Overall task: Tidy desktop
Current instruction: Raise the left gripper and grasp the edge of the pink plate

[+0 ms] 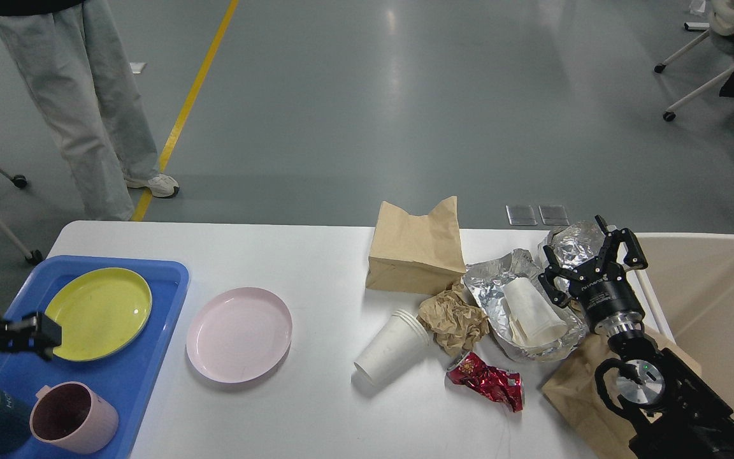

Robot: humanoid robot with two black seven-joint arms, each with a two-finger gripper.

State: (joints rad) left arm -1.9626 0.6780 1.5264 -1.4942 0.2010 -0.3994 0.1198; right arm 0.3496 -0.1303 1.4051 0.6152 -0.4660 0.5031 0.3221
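White desktop (316,408); right gripper (590,264) spread above foil (574,242)

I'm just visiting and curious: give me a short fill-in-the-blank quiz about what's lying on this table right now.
1. The yellow plate lies in the ____ tray.
2. The plate lying directly on the desktop is ____ in colour.
3. The crushed can is ____.
4. The right gripper hangs with its jaws ____.

Missing words: blue; pink; red; open
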